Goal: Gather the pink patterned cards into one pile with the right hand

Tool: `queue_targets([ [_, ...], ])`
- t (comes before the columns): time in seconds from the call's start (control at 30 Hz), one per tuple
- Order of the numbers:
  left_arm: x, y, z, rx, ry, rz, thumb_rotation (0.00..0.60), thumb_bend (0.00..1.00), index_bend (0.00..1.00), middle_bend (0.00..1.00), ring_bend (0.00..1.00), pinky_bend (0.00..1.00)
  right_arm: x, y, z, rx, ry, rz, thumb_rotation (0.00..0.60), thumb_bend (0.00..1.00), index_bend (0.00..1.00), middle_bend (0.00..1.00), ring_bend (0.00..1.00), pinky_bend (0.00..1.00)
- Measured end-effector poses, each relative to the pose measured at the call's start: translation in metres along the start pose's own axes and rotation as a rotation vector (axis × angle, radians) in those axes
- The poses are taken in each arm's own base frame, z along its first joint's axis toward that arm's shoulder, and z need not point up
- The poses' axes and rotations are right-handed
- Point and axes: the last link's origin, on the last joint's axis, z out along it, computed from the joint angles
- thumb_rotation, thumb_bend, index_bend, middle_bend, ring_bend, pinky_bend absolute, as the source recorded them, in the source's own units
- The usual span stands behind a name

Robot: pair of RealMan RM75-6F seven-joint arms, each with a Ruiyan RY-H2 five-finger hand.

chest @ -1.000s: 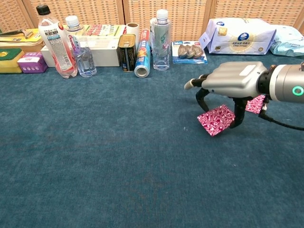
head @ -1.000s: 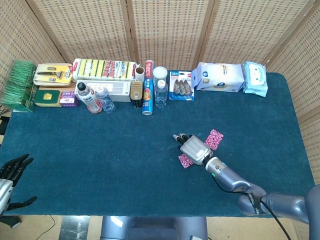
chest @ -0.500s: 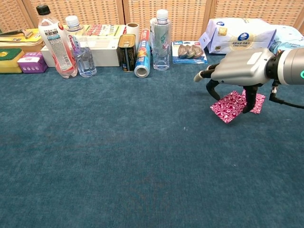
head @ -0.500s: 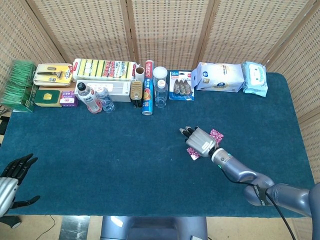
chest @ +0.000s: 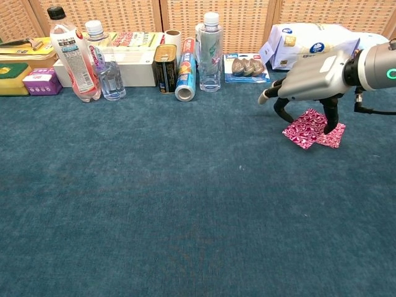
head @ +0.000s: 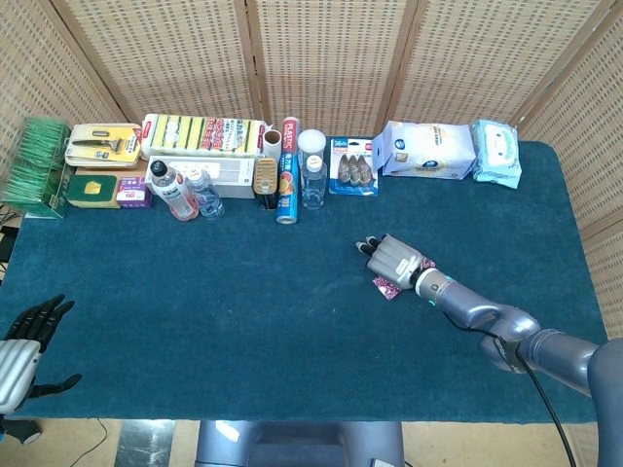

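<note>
My right hand (chest: 312, 77) reaches down over a pink patterned card (chest: 303, 128) with fingers on either side of it, gripping it by its edges. This card overlaps the left edge of a second pink patterned card (chest: 335, 137) lying flat on the blue cloth. From the head view the right hand (head: 394, 257) covers most of both cards, and only a corner of the held card (head: 386, 286) shows below it. At the near left table edge my left hand (head: 24, 342) hangs with fingers spread, holding nothing.
A row of goods lines the far edge: bottles (chest: 73, 52), a can (chest: 165, 68), a foil roll (chest: 185, 77), a clear bottle (chest: 210, 52), a blister pack (chest: 246, 67) and wipes packs (chest: 312, 44). The blue cloth (chest: 185, 204) stretches in front.
My right hand carried the pink card rightward and toward the far side, bringing it from apart onto the edge of the second card. The left hand barely shifted.
</note>
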Motion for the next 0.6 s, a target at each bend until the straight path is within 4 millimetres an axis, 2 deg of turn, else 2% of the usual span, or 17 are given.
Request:
queue_targets([
  [0.33, -0.006, 0.001, 0.006, 0.013, -0.038, 0.012, 0.600, 0.03, 0.00, 0.00, 0.00, 0.05, 0.000, 0.009, 0.008, 0.069, -0.024, -0.013, 0.600, 0.10, 0.44, 0.11, 0.14, 0.38],
  [0.6, -0.011, 0.003, 0.012, 0.044, -0.046, 0.029, 0.600, 0.03, 0.00, 0.00, 0.00, 0.05, -0.005, 0.032, 0.011, 0.082, -0.029, -0.030, 0.600, 0.10, 0.44, 0.11, 0.15, 0.38],
])
